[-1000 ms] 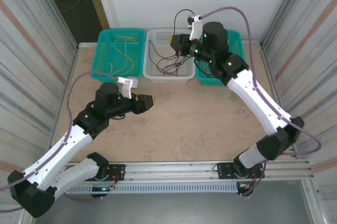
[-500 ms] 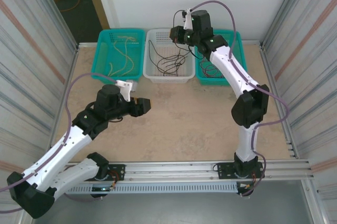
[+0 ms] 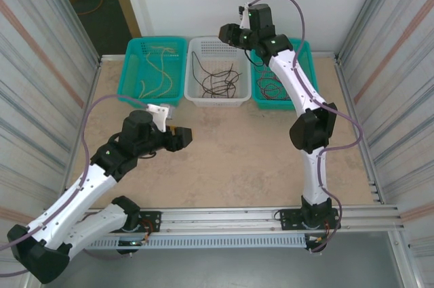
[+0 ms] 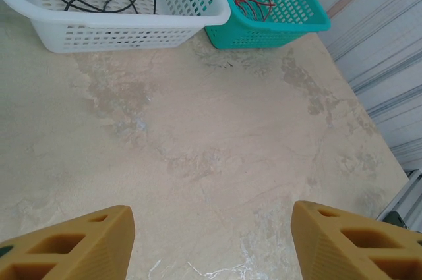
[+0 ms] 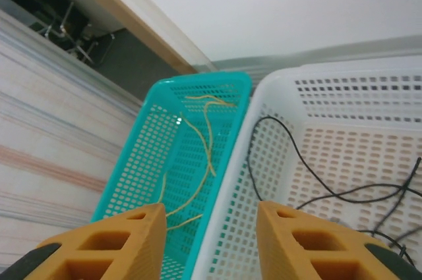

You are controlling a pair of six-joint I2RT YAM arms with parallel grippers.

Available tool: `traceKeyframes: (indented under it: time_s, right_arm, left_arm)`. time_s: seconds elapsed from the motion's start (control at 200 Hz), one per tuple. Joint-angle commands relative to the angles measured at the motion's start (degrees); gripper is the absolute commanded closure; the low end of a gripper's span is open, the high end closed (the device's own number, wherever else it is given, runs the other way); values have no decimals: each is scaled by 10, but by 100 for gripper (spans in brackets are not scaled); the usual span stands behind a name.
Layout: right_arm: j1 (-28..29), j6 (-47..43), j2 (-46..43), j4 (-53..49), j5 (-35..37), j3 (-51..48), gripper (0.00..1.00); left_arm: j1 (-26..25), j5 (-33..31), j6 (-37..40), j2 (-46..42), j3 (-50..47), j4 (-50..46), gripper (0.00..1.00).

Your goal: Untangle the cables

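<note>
Thin black cables lie loosely tangled in the white basket. Yellow cables lie in the left teal basket, and red cables in the right teal basket. My right gripper hangs high over the white basket's back edge. In its wrist view the right gripper is open and empty, above yellow cables and a black cable. My left gripper hovers over bare table. There the left gripper stands open, holding nothing.
The three baskets stand side by side along the table's back edge. The left wrist view has the white basket and the right teal basket ahead of the fingers. Corrugated walls close both sides.
My right arm has stretched down and back from higher over the white basket, and its gripper has opened. The left gripper has opened slightly wider and hardly moved.
</note>
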Motion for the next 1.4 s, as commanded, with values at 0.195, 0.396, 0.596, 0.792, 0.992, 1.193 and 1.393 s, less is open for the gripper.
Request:
traceKeyframes:
  time_s: [0.195, 0.396, 0.596, 0.792, 0.992, 1.193, 1.393]
  right_arm:
    - [20, -40, -130, -35, 47, -107, 39]
    - [48, -73, -368, 59, 126, -427, 26]
    - [59, -79, -587, 113, 252, -692, 14]
    - [50, -59, -748, 135, 310, -878, 1]
    - [21, -18, -755, 147, 474, -1020, 1]
    - [-15, -58, -744, 265, 559, -1054, 1]
    - [-115, -89, -660, 334, 628, -1088, 1]
  left_arm:
    - [5, -74, 19, -9, 35, -52, 28]
    - [5, -195, 58, -41, 66, -78, 8]
    - [10, -437, 61, -55, -27, 57, 1]
    - [36, -544, 145, -40, -143, 241, 1]
    - [177, -479, 176, 68, -170, 284, 1]
    - [280, -384, 180, 160, -218, 410, 1]
    - [318, -284, 207, 274, -231, 575, 1]
